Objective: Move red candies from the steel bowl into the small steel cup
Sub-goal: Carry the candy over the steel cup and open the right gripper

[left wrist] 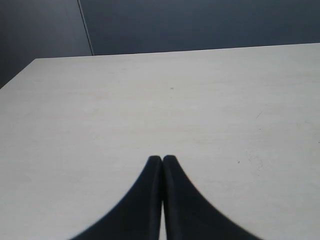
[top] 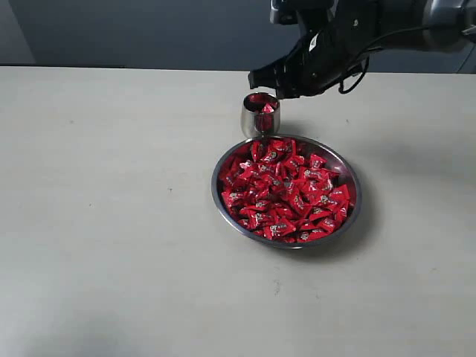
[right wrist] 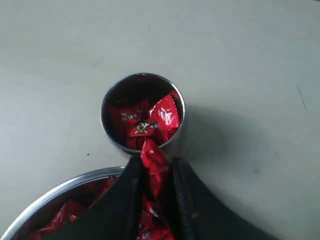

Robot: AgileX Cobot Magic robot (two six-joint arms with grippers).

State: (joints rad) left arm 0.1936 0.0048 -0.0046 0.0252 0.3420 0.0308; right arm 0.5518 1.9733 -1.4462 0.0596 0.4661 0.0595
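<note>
Right hand point(right wrist: 156, 164), poised over the small steel cup point(top: 255, 125), pinches one red candy point(right wrist: 153, 172); left hand point(left wrist: 162, 161) closed.

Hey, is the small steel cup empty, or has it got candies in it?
Partly filled. Several red candies lie inside the small steel cup, with bare inner wall showing above them.

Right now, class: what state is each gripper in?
Left gripper: shut, empty.
Right gripper: shut on a red candy.
</note>
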